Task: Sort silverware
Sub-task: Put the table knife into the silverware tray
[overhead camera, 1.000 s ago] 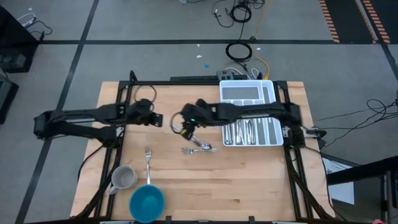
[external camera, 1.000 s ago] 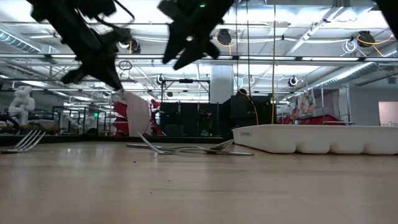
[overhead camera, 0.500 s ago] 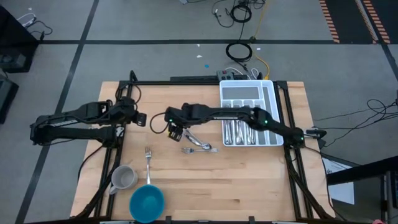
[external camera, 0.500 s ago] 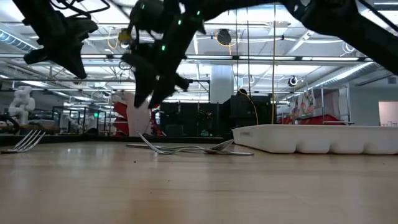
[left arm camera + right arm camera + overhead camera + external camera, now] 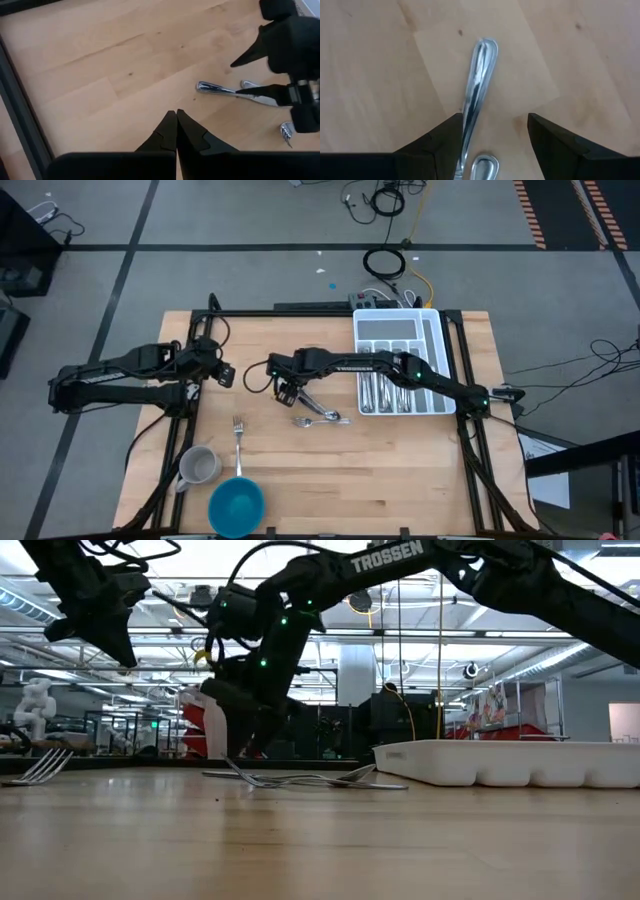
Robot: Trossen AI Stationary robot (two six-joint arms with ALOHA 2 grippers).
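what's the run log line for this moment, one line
right end effector: open, low over silverware handle mid table | left end effector: shut, waiting at table's left | tray: part filled | nothing held

The word "TROSSEN" stands in white capitals on the dark right arm [image 5: 400, 558] in the low view.

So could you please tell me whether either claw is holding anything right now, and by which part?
Nothing is held. The right claw is open over a shiny silver utensil handle; the left claw is shut and empty.
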